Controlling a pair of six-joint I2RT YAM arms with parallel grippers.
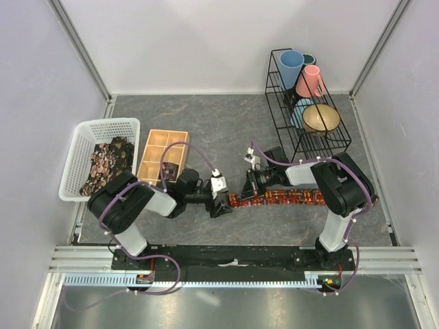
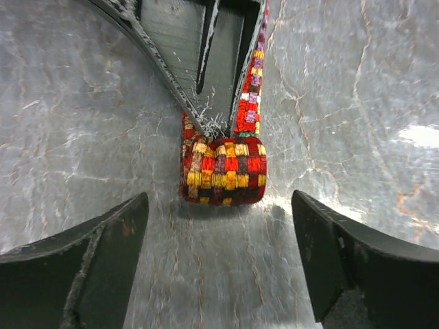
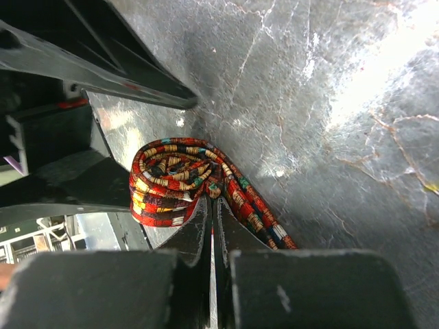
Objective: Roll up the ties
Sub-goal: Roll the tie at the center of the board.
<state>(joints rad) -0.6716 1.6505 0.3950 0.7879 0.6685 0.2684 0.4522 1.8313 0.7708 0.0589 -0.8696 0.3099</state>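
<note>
A tie with a red, orange and yellow print lies flat across the table, its left end wound into a small roll. My right gripper is shut on the roll; in the right wrist view its fingertips pinch the coil at its lower-right edge. My left gripper is open just left of the roll. In the left wrist view the roll sits just beyond the gap between my left gripper's spread fingers, apart from both. More dark floral ties lie in the white basket.
A white basket stands at the left, with a wooden compartment tray beside it. A black wire rack with cups and a bowl stands at the back right, close behind the right arm.
</note>
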